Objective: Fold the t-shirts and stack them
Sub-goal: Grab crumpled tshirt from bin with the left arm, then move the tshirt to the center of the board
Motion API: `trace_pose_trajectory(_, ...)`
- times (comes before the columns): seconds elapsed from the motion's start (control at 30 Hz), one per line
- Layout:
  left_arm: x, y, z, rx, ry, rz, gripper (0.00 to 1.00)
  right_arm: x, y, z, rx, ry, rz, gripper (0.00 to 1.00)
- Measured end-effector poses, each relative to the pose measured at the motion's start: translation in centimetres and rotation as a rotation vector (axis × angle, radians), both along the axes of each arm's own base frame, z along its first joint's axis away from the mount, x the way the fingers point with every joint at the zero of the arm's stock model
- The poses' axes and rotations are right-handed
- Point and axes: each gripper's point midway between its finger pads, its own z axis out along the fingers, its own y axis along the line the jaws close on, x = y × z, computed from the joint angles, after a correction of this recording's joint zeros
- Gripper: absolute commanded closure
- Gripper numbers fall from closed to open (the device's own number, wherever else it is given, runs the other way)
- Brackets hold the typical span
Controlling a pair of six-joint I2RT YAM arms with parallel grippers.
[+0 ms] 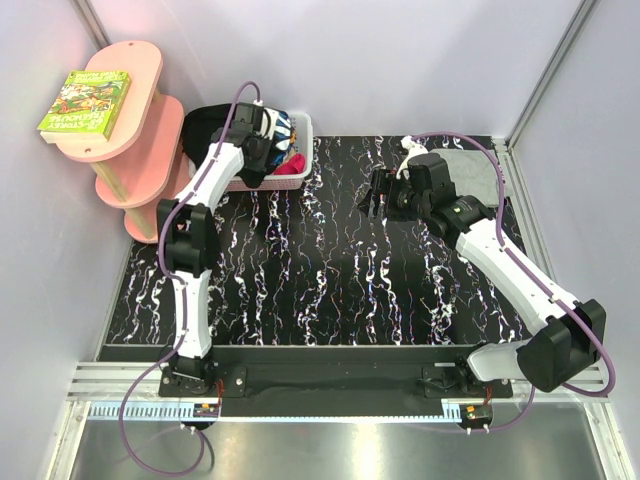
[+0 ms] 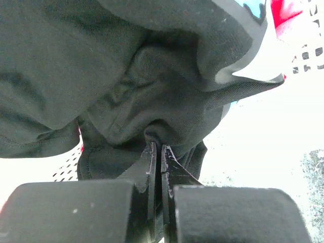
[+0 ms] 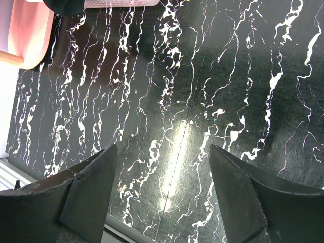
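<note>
The black t-shirt (image 1: 208,124) with a blue-and-white print lies bunched in the white basket (image 1: 305,158) at the back left. My left gripper (image 1: 270,140) reaches into the basket. In the left wrist view it (image 2: 157,146) is shut on a fold of the black t-shirt (image 2: 101,66), which fills most of that view. The light grey t-shirt (image 1: 468,168) lies flat at the back right of the mat. My right gripper (image 1: 375,196) hovers over the mat's middle back, left of the grey shirt. In the right wrist view it (image 3: 162,152) is open and empty.
Red cloth (image 1: 293,165) also lies in the basket. A pink shelf unit (image 1: 130,150) with a green book (image 1: 85,102) on top stands at the far left. The black marbled mat (image 1: 330,290) covers the table. White walls close in the back and sides.
</note>
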Motion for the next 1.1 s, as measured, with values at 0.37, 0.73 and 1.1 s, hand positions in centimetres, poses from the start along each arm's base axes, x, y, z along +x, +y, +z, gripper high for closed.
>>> trace_pose_trajectory(0.37, -3.4, -0.5, 17.0, -0.01, -0.287, -0.104, 1.0, -0.2, -0.1, -0.7, -0.008, 0.013, 0.003, 0.24)
trace_pose_trajectory(0.73, -29.4, -2.7, 43.7, -0.174, -0.939, -0.454, 1.0, -0.6, -0.4, -1.7, -0.023, 0.031, 0.003, 0.25)
trace_pose_trajectory(1.1, -25.7, -11.1, 23.3, -0.167, -0.267, -0.641, 1.0, -1.2, -0.7, -0.4, 0.002, 0.011, -0.013, 0.27)
